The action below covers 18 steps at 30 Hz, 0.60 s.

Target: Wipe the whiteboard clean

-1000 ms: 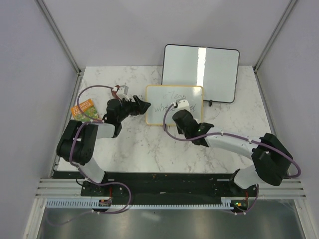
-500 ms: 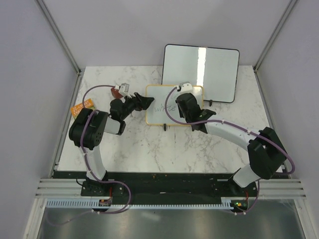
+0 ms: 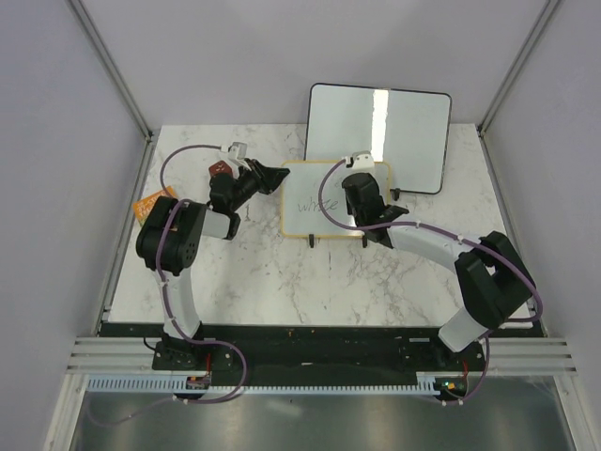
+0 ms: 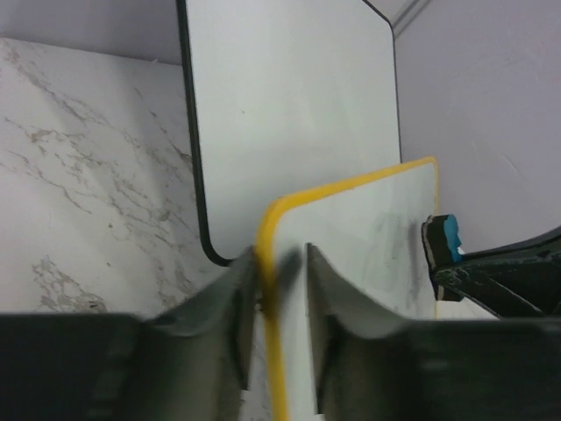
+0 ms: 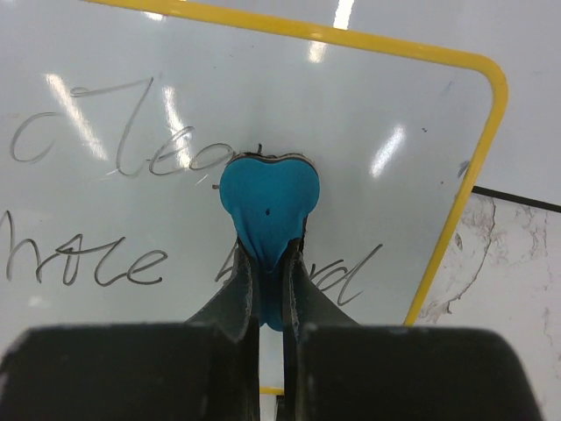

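While it stands, whiteboard (image 3: 310, 202) spans left-right.

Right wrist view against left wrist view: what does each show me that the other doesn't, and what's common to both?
Only right wrist: readable black handwriting on the whiteboard, with the blue eraser set against it. Only left wrist: the left hand, a finger on each side of the board's yellow frame, grip unclear, and most of the black-framed board behind. Both: the whiteboard, the right hand shut on the eraser, and the marble table.
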Each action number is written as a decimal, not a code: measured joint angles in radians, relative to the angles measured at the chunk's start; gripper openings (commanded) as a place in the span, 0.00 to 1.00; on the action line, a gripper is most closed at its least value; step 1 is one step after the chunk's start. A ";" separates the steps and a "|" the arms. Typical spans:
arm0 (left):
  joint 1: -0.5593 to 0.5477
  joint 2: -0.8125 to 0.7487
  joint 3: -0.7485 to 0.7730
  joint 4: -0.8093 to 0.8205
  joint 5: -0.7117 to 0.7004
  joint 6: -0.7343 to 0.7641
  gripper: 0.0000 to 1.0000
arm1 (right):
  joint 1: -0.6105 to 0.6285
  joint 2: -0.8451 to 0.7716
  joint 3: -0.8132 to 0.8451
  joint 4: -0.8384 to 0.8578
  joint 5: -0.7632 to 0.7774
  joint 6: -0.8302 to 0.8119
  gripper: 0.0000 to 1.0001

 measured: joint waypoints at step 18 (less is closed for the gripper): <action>0.026 0.023 -0.001 0.013 0.030 -0.097 0.02 | -0.009 0.074 -0.070 0.208 0.022 -0.016 0.00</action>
